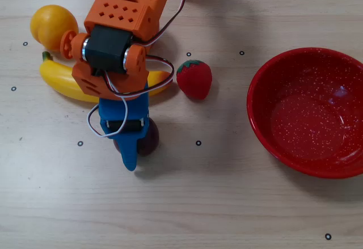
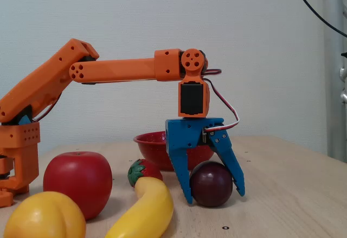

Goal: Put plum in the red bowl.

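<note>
Now, in the fixed view, the red apple (image 2: 77,182), the yellow fruit (image 2: 44,216) and the banana (image 2: 143,211) sit left of the pincer, with the strawberry (image 2: 142,171) just beside its left finger. Centre stage, the blue pincer (image 2: 213,197) points straight down and its fingers are clamped on the plum (image 2: 210,184), one on each side, the plum resting on the table (image 2: 287,194). Overhead, the red bowl (image 1: 309,112) lies well apart to the pincer's right, the pincer's body hiding most of the plum.
</note>
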Robot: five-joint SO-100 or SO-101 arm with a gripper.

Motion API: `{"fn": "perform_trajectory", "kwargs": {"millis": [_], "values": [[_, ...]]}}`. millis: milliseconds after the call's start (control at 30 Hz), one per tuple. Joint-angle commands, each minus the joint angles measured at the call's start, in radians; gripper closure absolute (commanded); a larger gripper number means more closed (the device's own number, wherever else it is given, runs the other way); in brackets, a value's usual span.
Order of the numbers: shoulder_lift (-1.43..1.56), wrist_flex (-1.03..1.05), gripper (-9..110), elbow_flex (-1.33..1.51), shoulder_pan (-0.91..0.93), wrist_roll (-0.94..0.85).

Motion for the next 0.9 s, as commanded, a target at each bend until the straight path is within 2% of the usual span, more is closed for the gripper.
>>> {"fn": "perform_trajectory", "kwargs": {"millis": [0,533,667,733,867], "values": [[0.060,0.018,73,-0.032,0.029,0.032],[0.063,0.023,81,-0.035,0.029,0.046],[0.063,0.026,90,-0.037,0.028,0.048],[0.064,0.029,101,-0.037,0.026,0.052],[0.069,0.046,101,-0.040,0.023,0.054]]}}
